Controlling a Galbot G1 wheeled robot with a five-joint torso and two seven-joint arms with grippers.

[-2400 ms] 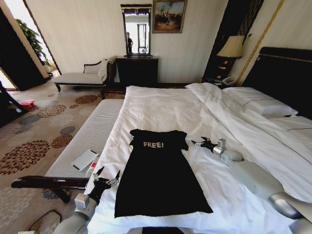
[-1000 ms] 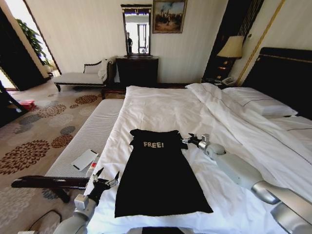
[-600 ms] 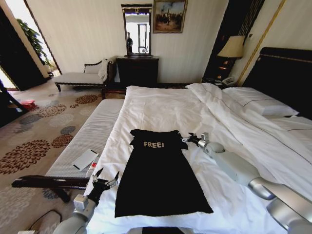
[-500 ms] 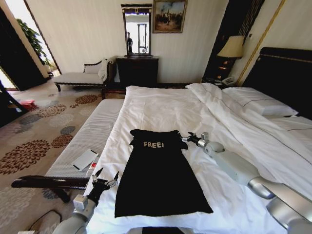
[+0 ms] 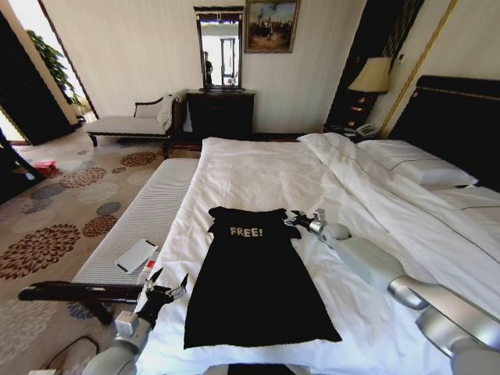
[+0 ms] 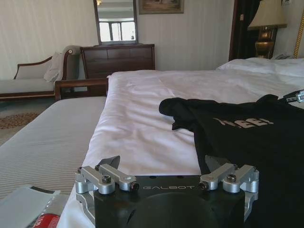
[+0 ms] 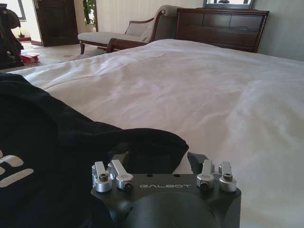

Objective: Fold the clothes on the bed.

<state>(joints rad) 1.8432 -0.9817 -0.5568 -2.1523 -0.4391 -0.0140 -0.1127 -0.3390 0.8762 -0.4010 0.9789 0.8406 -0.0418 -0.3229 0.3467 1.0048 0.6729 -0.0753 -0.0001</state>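
The clothes are one black top point(image 5: 251, 281) with white "FREE!" lettering, lying flat on the white duvet of the bed point(image 5: 266, 176). My right gripper point(image 5: 295, 221) is open at the top's right sleeve. In the right wrist view that sleeve point(image 7: 152, 141) lies between the open fingers of the right gripper point(image 7: 157, 160). My left gripper point(image 5: 166, 283) hovers open at the bed's left edge, just beside the top's lower left hem. In the left wrist view the left gripper point(image 6: 161, 165) holds nothing, and the top point(image 6: 247, 140) spreads ahead of it.
A grey striped bench point(image 5: 148, 207) runs along the bed's left side with a white booklet point(image 5: 136, 255) on it. A dark wooden bar point(image 5: 70, 291) sticks out by my left arm. Pillows point(image 5: 414, 160) lie at the right, a chaise point(image 5: 129, 123) and dresser point(image 5: 220, 112) stand beyond.
My right gripper has slid left across the duvet from beside the top until it reached the right sleeve. The left gripper has barely shifted.
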